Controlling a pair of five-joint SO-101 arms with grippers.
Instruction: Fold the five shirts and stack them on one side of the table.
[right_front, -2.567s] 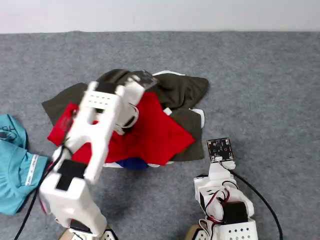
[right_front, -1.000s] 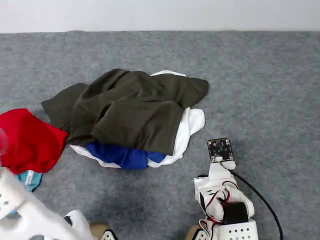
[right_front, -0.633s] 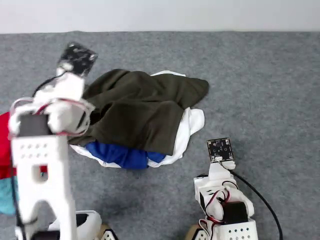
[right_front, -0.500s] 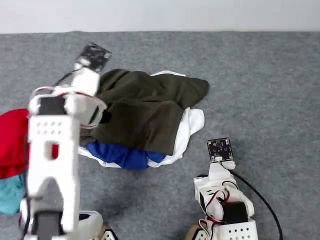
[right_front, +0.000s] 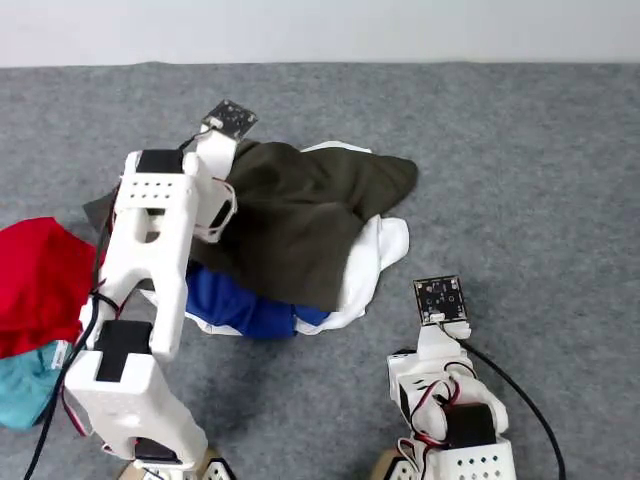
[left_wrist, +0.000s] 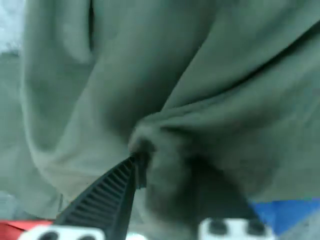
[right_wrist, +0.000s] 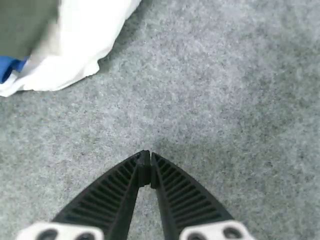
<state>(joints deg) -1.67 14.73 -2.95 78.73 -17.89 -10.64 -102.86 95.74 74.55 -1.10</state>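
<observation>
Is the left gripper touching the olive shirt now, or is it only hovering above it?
Touching. In the left wrist view the olive shirt bunches into a pucker right at the tip of the left gripper and drapes over it.

The grey felt-covered table bears a crumpled white fabric shirt near its middle and a teal fabric shirt at one edge.

Left arm stretches out, left gripper pinching the olive shirt — right arm sits folded back, right gripper closed.
</observation>
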